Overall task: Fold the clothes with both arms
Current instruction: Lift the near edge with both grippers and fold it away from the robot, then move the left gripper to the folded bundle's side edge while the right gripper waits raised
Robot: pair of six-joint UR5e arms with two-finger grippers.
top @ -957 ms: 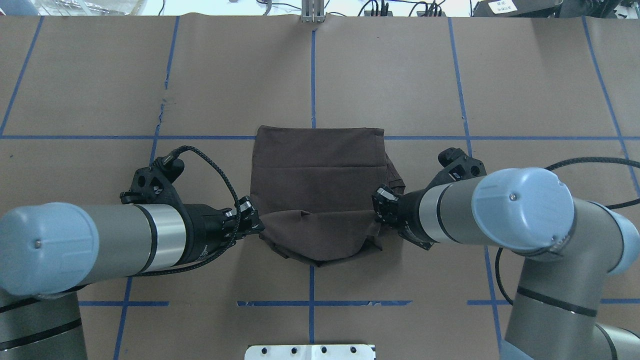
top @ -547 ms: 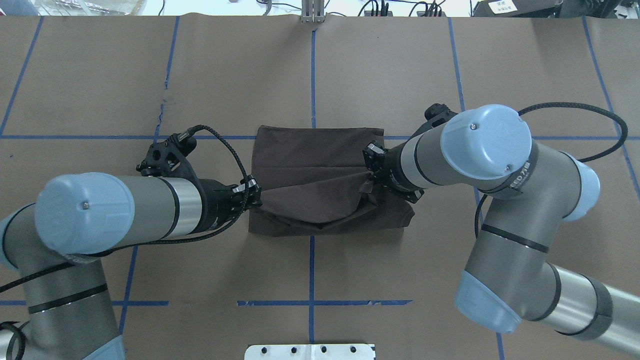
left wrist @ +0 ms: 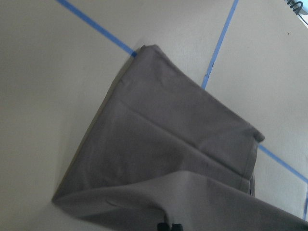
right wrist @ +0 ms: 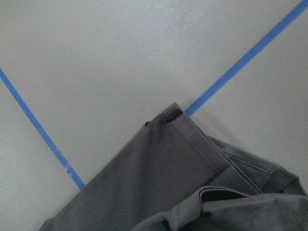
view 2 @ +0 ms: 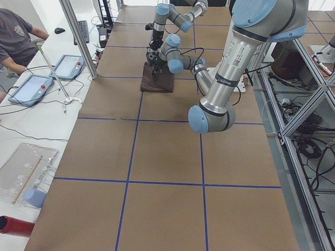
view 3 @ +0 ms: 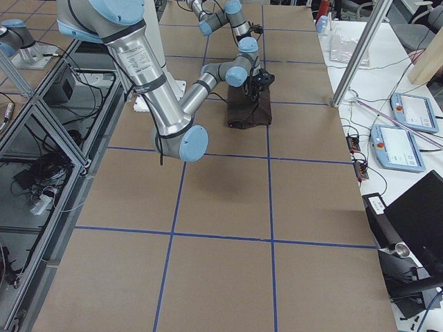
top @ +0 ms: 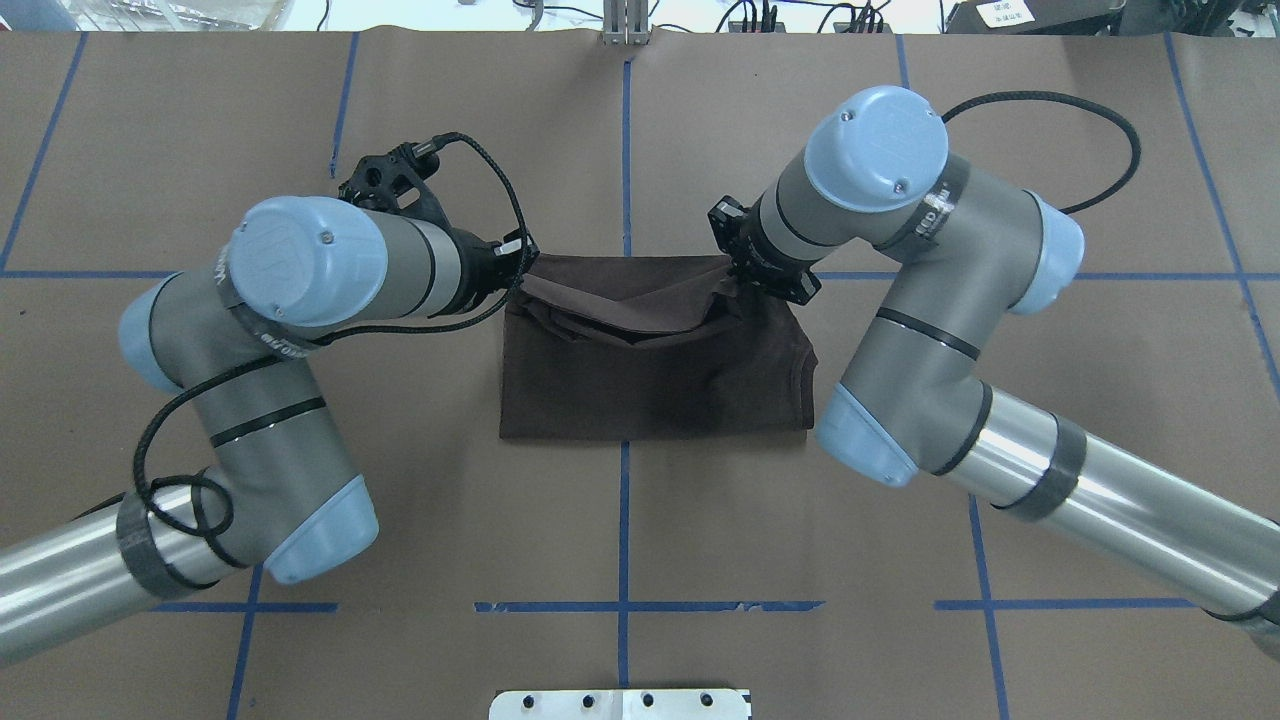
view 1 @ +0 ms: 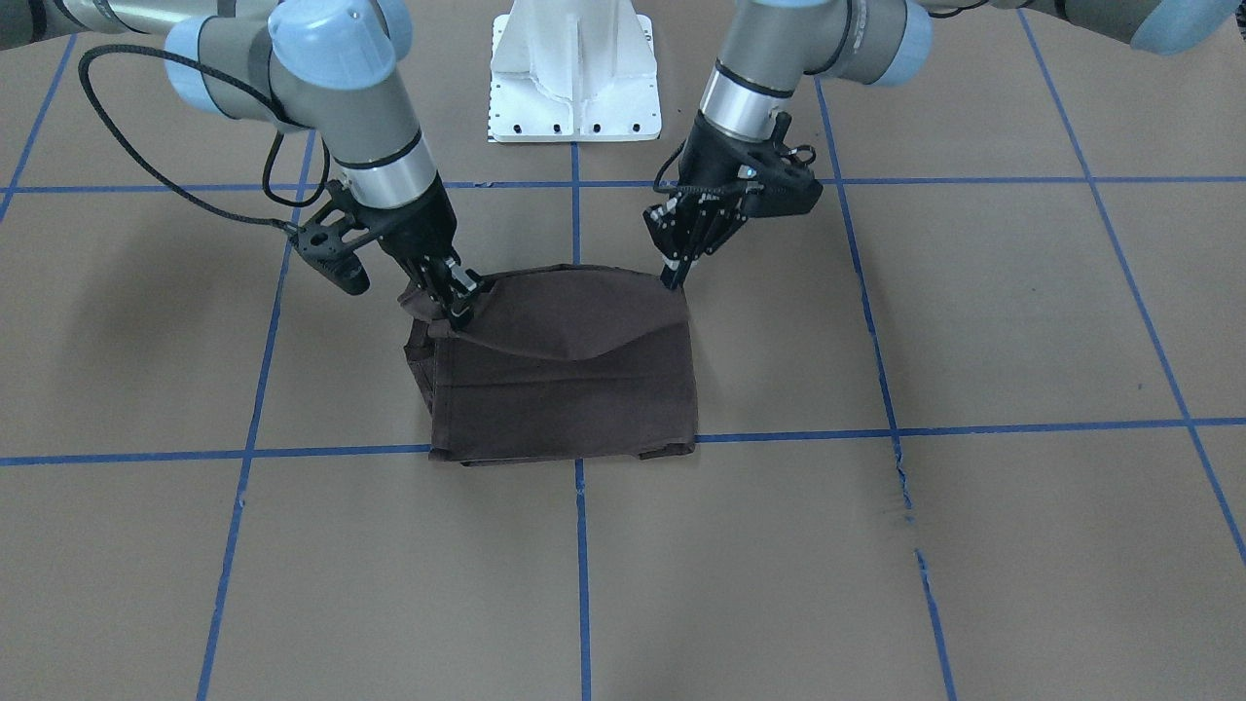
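The dark grey-brown T-shirt (top: 650, 385) lies folded into a rectangle at the table's middle; it also shows in the front-facing view (view 1: 565, 389). My left gripper (top: 522, 262) is shut on the left end of a lifted flap of the shirt, over the left side of the shirt's middle. My right gripper (top: 738, 278) is shut on the flap's right end, over the right side of the shirt's middle. The flap sags between them just above the lower layers. In the front-facing view the left gripper (view 1: 670, 280) is on the right and the right gripper (view 1: 456, 310) on the left. Both wrist views show shirt fabric (left wrist: 159, 144) (right wrist: 163, 187) below.
The brown table (top: 200, 150) carries a grid of blue tape lines (top: 624, 560). The white pedestal base (view 1: 574, 68) stands at the robot's side. Tablets (view 2: 31, 89) and a seated person (view 2: 15, 36) are beyond the table's far edge.
Both grippers have carried the shirt's near edge away from the robot, over the shirt, to about its middle. The arms' elbows have swung inward and forward.
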